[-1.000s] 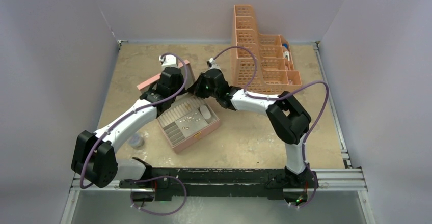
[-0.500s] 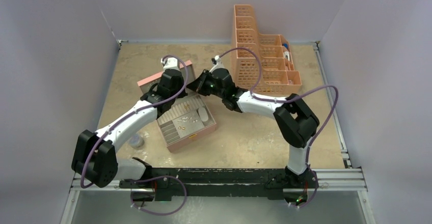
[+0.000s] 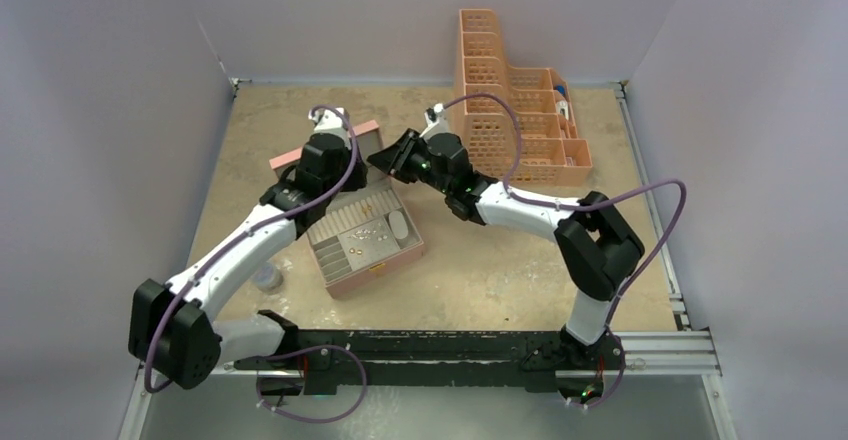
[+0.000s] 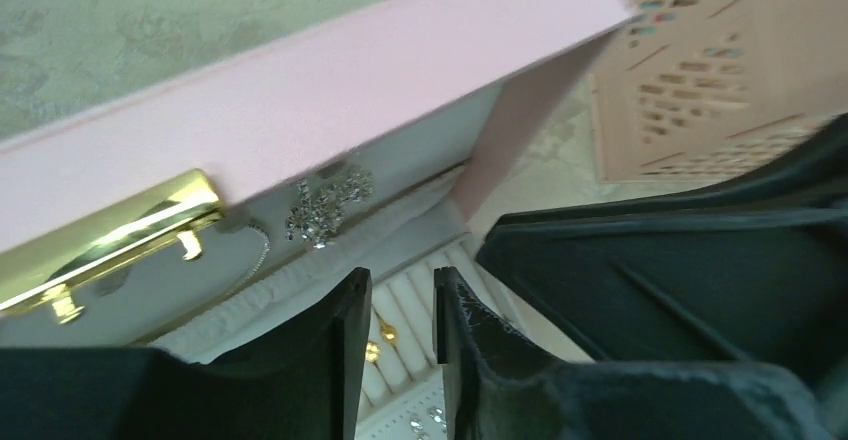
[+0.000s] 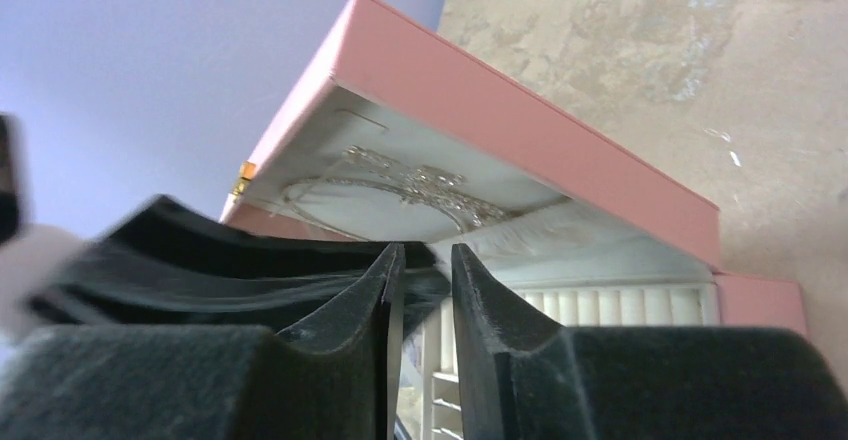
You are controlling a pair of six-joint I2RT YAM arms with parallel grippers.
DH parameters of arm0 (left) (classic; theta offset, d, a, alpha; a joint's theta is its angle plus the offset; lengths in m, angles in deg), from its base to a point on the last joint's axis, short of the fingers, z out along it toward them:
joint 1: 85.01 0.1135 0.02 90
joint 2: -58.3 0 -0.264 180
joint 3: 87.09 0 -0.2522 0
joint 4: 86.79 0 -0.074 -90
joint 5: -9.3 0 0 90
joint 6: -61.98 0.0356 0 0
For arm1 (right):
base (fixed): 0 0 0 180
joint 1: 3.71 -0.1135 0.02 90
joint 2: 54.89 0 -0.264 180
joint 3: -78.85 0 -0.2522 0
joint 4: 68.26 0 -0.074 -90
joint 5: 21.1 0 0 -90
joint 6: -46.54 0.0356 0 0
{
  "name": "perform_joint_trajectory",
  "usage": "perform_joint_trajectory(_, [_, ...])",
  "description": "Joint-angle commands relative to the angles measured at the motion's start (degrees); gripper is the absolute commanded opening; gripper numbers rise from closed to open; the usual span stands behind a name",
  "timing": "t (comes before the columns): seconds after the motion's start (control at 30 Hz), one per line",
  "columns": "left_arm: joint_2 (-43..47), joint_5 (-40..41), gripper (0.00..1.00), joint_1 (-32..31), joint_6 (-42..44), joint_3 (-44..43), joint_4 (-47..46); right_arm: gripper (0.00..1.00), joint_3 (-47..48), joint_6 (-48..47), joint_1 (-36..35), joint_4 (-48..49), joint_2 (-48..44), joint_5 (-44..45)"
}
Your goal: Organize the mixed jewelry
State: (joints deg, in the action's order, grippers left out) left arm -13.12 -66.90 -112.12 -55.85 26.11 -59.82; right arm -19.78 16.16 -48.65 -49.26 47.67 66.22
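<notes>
The pink box (image 3: pixel 385 260) lies open mid-table, with its lid (image 3: pixel 362 136) raised behind it. Tiny pieces of mixed jewelry (image 3: pixel 365 238) dot its grey tray. In the left wrist view, gold rings (image 4: pixel 385 332) sit in white ring rolls, silvery pieces (image 4: pixel 425 422) lie lower down, and a sparkly piece (image 4: pixel 325 205) hangs inside the lid (image 4: pixel 300 90). My left gripper (image 4: pixel 400 285) hovers over the ring rolls, slightly open and holding nothing. My right gripper (image 5: pixel 427 260) faces the lid's inside (image 5: pixel 520 130), where a silver necklace (image 5: pixel 420 185) hangs. It is slightly open and holds nothing. The two grippers (image 3: pixel 335 182) (image 3: pixel 378 163) are close together.
A tall orange slotted organizer (image 3: pixel 520 125) stands at the back right, just behind the right arm. A grey round puck (image 3: pixel 265 278) lies on the table left of the box. A gold clasp (image 4: pixel 110 230) sticks out of the lid's edge. Walls enclose the table on three sides.
The right gripper has opened and drawn back and up from the box. The left elbow has shifted slightly toward the front left. The box has slid a little to the left.
</notes>
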Motion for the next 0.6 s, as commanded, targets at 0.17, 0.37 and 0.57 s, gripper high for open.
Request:
perform_joint_trajectory(0.17, [7.5,-6.6,0.55,0.4,9.3,-12.3,3.5,0.36,-2.4,-3.8,0.6,-1.2,-9.7,2.5])
perform_joint_trajectory(0.37, [3.8,-6.7,0.65,4.0,12.3,-19.7,6.1,0.46,-1.7,-6.7,0.7,-3.1,-12.3,1.3])
perform_joint_trajectory(0.57, [-1.8,-15.7,0.65,14.7,7.3,-24.5,11.1,0.6,3.1,-12.2,0.7,-7.1,-11.8,2.5])
